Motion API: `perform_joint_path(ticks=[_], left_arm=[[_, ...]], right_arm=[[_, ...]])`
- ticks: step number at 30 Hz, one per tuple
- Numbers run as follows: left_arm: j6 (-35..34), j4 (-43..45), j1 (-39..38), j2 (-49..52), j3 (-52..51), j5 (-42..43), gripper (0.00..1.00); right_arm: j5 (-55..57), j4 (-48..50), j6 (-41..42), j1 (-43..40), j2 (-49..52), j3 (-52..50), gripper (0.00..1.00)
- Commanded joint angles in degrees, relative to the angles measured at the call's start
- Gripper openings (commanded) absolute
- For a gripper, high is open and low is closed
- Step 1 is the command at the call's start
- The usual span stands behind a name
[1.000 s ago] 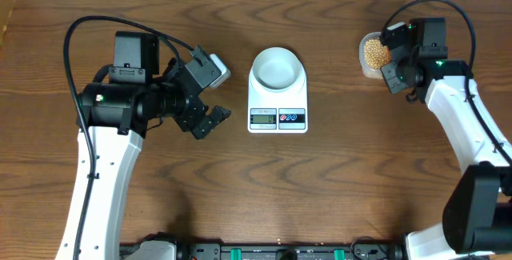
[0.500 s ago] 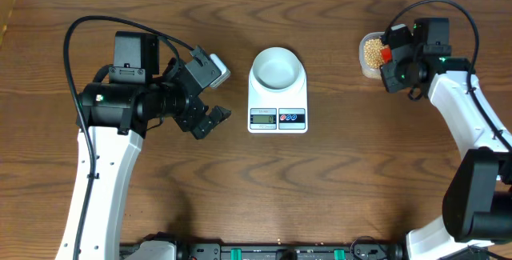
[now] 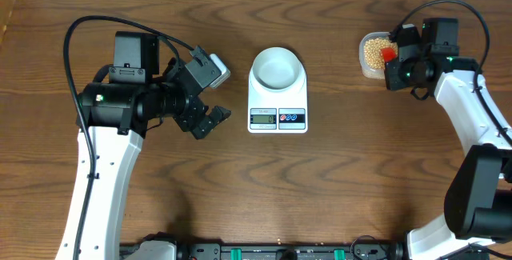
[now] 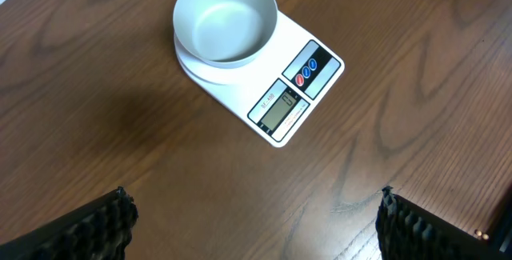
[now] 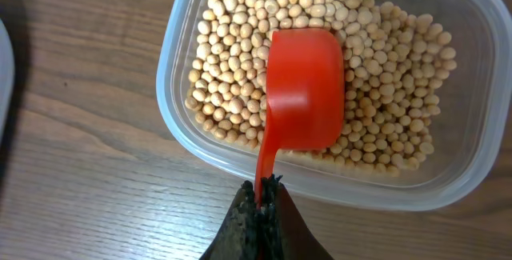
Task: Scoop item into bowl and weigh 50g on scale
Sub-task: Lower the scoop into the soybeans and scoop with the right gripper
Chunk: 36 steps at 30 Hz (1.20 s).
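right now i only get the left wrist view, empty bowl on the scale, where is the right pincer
Observer: The right pincer is shut on the handle of a red scoop.
Operator: and where's the scoop end
Observer: Its cup is over the soybeans inside a clear plastic tub.
Operator: where's that tub from the scale
Observer: On the robot's right of the scale, apart from it, roughly level with the bowl.
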Motion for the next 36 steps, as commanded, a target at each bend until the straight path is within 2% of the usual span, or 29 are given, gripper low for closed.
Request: perform_joint_path(ticks=[1,9,16,25,36], left_arm=[[0.50,-0.17,0.20,-0.07,1.03,0.94,0.98],[0.48,-0.17,0.20,-0.07,1.05,0.94,0.98],[0.50,-0.17,0.20,-0.07,1.03,0.94,0.98],[0.50,-0.17,0.20,-0.07,1.05,0.94,0.98],[0.48,-0.17,0.20,-0.07,1.03,0.94,0.98]], right_arm=[[-4.79,-0.98,3.82,-1.25,1.53,-0.11,0.01],[-11.56,-1.05,6.03,-4.09,1.53,-0.13,0.01],[-12.33,-1.11,10.03,-5.68,1.53,-0.13,0.01],[-14.40,-1.07,10.64,-8.17,2.03,-0.26,0.01],[-20.15,-1.25,11.47,-8.28,7.21,-0.26,0.01]])
